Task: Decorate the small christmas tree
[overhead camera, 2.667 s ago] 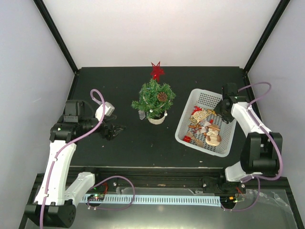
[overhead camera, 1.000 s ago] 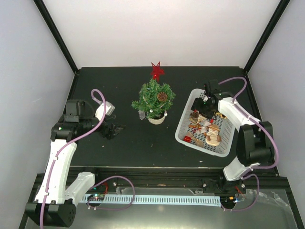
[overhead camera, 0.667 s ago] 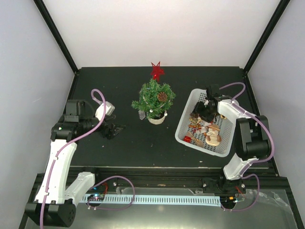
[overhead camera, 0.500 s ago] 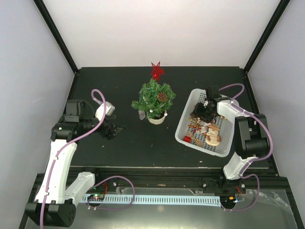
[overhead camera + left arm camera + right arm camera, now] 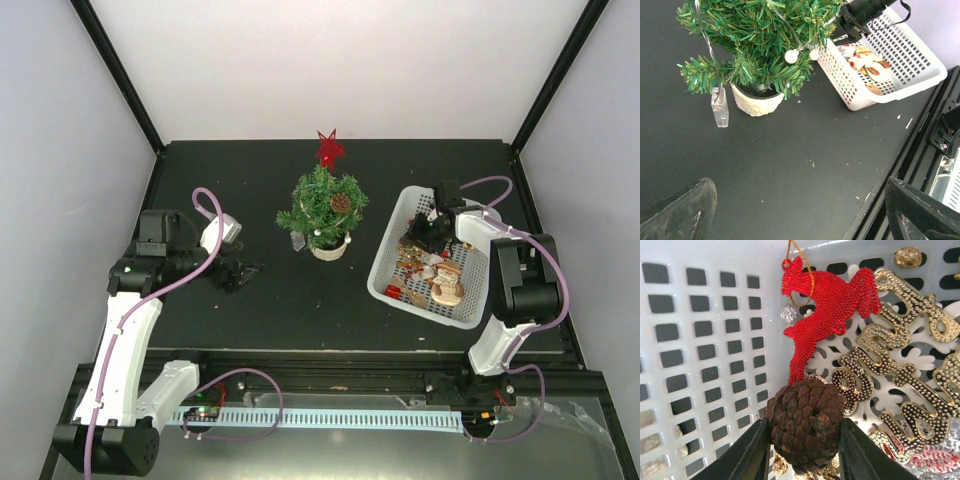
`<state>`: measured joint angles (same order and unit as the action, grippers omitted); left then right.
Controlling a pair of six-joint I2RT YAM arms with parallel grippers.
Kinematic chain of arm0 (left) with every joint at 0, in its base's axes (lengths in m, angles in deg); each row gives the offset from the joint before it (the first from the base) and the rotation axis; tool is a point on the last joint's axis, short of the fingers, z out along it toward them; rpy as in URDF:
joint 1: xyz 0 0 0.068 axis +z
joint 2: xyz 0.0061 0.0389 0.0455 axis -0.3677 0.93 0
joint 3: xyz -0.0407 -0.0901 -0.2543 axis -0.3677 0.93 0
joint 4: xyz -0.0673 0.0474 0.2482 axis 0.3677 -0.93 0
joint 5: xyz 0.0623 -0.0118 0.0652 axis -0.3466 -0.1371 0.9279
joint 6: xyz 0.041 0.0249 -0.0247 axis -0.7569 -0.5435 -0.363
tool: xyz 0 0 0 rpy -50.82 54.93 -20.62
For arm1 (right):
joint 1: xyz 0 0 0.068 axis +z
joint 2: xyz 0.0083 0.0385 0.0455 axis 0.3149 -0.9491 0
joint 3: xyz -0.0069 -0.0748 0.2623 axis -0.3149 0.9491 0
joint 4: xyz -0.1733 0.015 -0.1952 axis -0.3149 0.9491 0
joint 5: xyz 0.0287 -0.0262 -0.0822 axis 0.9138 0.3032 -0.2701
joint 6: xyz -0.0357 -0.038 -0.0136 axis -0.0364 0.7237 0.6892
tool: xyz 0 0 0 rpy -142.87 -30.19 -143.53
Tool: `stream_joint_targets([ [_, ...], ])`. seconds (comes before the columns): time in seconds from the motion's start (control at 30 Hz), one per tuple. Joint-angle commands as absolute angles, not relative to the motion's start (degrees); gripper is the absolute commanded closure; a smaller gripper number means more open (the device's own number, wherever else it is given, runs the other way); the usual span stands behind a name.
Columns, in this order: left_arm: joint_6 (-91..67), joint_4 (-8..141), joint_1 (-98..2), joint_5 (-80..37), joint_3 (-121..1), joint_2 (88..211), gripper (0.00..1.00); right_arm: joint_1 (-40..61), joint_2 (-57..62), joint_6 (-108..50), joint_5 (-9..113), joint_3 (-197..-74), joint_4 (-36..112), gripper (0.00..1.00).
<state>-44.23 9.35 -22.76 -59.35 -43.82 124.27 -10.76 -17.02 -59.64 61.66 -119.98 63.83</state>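
The small christmas tree [image 5: 322, 205] stands in a cream pot [image 5: 328, 250] mid-table, with a red star [image 5: 329, 148] on top and a pine cone [image 5: 341, 202] in its branches. From the left wrist the tree [image 5: 760, 35] is close, hung with white beads. My right gripper [image 5: 805, 440] is down inside the white basket [image 5: 385, 262], its fingers pressed on both sides of a brown pine cone [image 5: 805, 422]. My left gripper [image 5: 800, 215] hovers open over bare table left of the tree, holding nothing.
Inside the basket [image 5: 700, 340] lie a red glitter reindeer [image 5: 825, 300], a gold lettering ornament [image 5: 895, 375] on a white snowflake, and wooden figures [image 5: 447, 283]. A clear tag [image 5: 720, 107] hangs from a low branch. Black frame posts stand at the table's back corners.
The right arm swung left and down into the basket's far end and its jaws closed onto the pine cone. The left arm has stayed still.
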Motion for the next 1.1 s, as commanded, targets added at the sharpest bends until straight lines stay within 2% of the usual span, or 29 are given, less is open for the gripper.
stream_joint_targets([
  [0.0,-44.09,10.54,-22.45,-59.02,-43.73,123.36,0.08,-11.40,-16.95,-59.50,61.91,-119.30,63.08,0.65],
  [0.43,-44.26,10.67,-22.45,-59.41,-43.73,123.44,0.08,-11.51,-9.49,-57.60,56.60,-120.42,68.81,0.68],
  [0.73,-44.10,10.54,-22.43,-59.54,-43.99,123.01,0.08,-9.74,3.09,-55.64,49.46,-119.47,75.47,0.70],
  [0.87,-43.98,10.54,-22.45,-59.46,-44.15,122.77,0.08,-4.99,9.30,-55.48,45.46,-120.72,78.96,0.70],
  [1.07,-43.74,10.51,-22.45,-59.32,-44.26,122.04,0.08,5.88,14.93,-55.55,35.19,-128.81,87.62,0.69],
])
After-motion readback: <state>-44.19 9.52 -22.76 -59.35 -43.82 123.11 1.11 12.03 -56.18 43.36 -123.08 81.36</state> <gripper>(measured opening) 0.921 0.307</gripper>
